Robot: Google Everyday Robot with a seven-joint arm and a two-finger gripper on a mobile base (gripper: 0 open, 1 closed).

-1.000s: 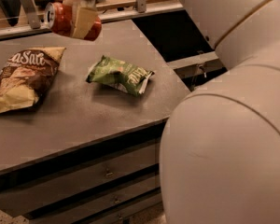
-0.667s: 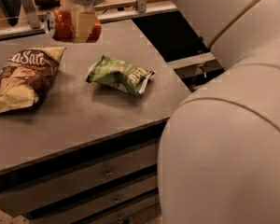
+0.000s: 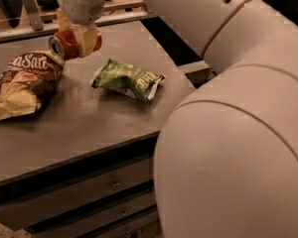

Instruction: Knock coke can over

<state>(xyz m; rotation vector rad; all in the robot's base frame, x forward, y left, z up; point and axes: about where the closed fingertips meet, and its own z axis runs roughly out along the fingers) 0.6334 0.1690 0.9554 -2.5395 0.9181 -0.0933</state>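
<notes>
The coke can (image 3: 63, 44) is red with a silver top. It is held on its side in my gripper above the back of the grey table (image 3: 89, 128), with the silver top facing left toward the brown chip bag. My gripper (image 3: 84, 39) comes down from above and is right against the can's right side, partly covering it. The can hangs clear of the table.
A large brown chip bag (image 3: 20, 83) lies at the left, close to the can. A green chip bag (image 3: 128, 79) lies mid-table to the can's right. My white arm (image 3: 228, 133) fills the right side. Drawers (image 3: 89, 187) run below the table's front edge.
The gripper has come toward the front of the table and lower. The can has come lower too and is slightly more tilted, with its silver top still showing on the left.
</notes>
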